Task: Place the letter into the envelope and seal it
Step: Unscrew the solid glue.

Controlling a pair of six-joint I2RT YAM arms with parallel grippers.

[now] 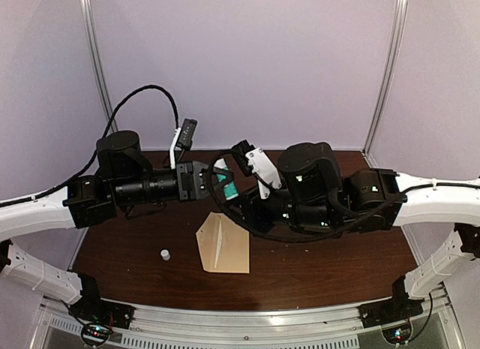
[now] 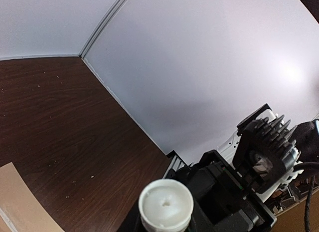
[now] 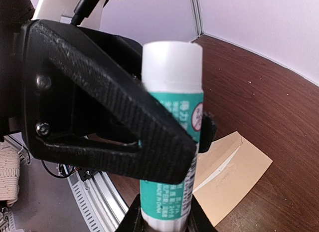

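loose white cap (image 1: 165, 254) sits on the table (image 1: 315, 266) at left, then my L gripper (image 1: 220, 180) is clamped on a teal glue stick (image 1: 227, 188) up in the air, tan envelope (image 1: 223, 244) lies flat right under it, & my R gripper (image 3: 164, 212) pinches one end of the stick

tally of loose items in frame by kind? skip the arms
Tan kraft paper envelope: 1
Teal-labelled white glue stick: 1
Small white cylindrical cap: 1
Total: 3
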